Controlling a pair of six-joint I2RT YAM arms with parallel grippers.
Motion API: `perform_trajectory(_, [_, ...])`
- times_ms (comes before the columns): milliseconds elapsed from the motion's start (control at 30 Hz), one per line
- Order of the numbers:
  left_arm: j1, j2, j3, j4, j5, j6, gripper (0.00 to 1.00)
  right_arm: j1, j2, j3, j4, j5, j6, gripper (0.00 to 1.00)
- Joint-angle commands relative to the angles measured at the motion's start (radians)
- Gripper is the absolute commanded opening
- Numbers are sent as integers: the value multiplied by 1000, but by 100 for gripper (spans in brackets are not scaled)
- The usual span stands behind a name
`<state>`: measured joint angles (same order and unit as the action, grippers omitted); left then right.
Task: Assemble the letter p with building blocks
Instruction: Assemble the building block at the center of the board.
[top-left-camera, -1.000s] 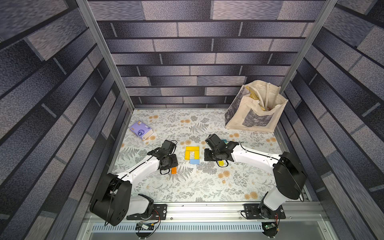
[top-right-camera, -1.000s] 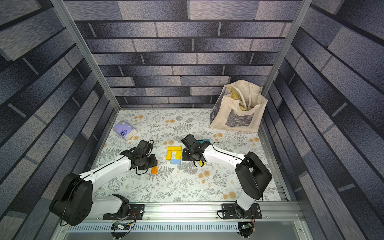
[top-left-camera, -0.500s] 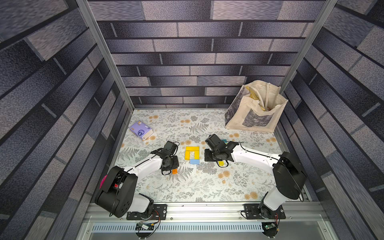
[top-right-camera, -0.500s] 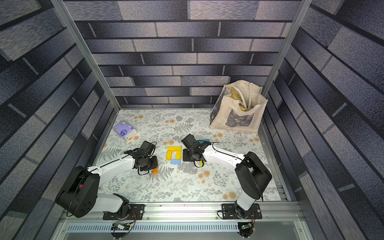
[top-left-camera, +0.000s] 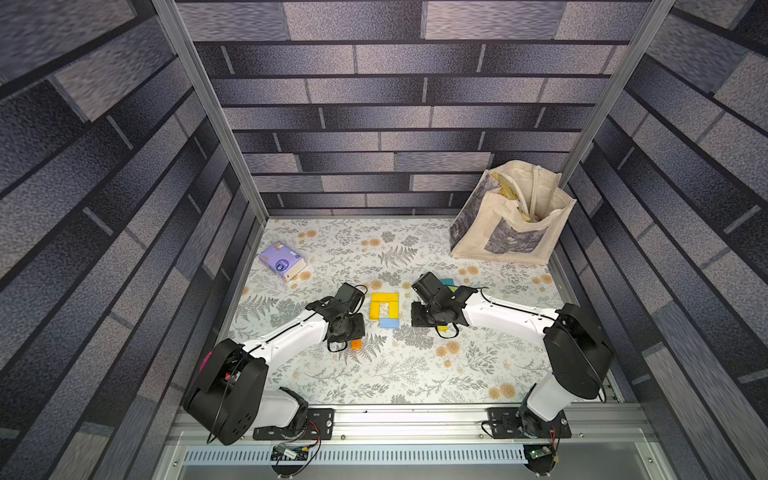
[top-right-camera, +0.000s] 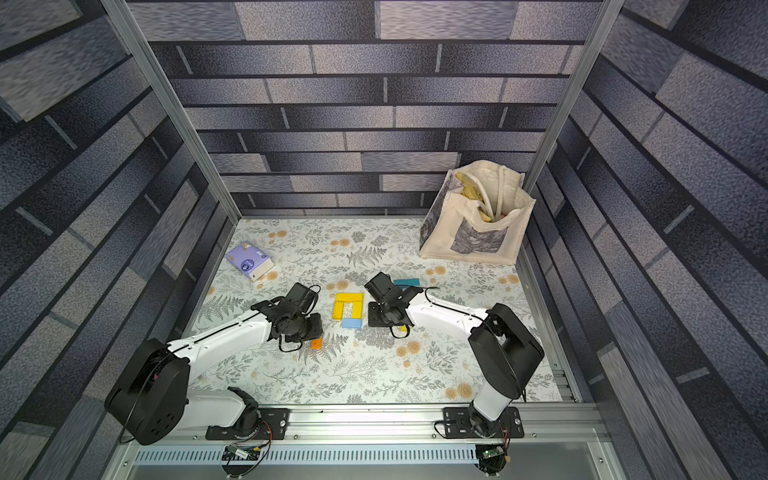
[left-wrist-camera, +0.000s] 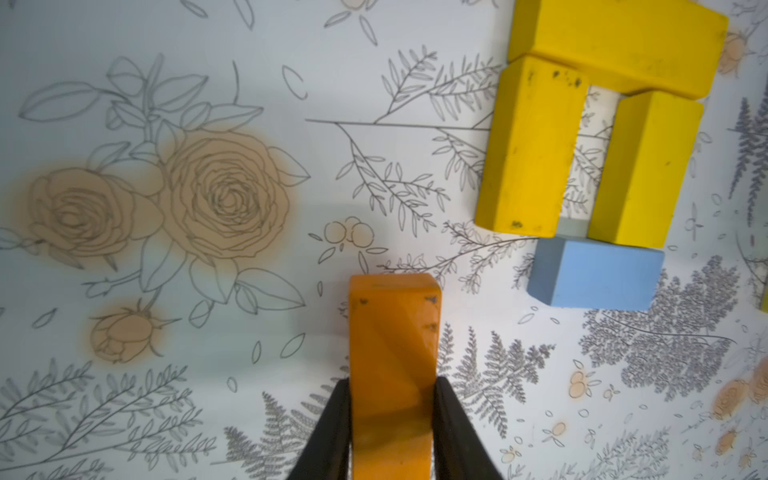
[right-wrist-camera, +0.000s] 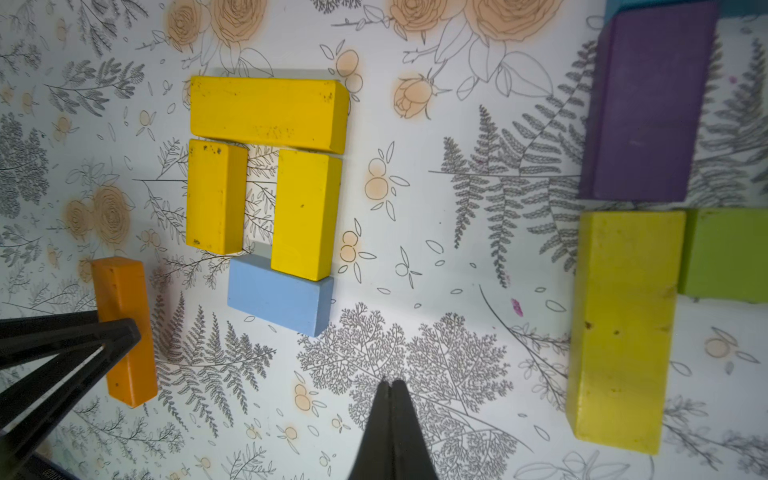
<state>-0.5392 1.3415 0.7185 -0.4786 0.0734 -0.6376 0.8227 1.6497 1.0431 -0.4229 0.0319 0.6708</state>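
Long orange block (left-wrist-camera: 392, 332) sits pinched around its middle in the left claw (left-wrist-camera: 392, 388); right claw (right-wrist-camera: 390, 388) is pressed together.

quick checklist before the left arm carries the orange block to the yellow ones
1. Left fingers on both sides of the orange block: ok.
2. Orange block lifted off the table: cannot tell.
3. Right fingers shut, empty: ok.
4. Three yellow blocks set as an arch: ok.
5. Spot at the near end of the yellow block by the left arm free: not ok, the blue block pokes a corner into it.
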Motion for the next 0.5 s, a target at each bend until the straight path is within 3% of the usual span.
perform_trajectory(0, [-27,-12,43,-22,-18,-28,17,-9,-25,-20,-4,23,-5,2])
perform_trajectory(467, [-123,133,120,-6,-53,-24,16,-14,-39,-39,-5,33,3,3])
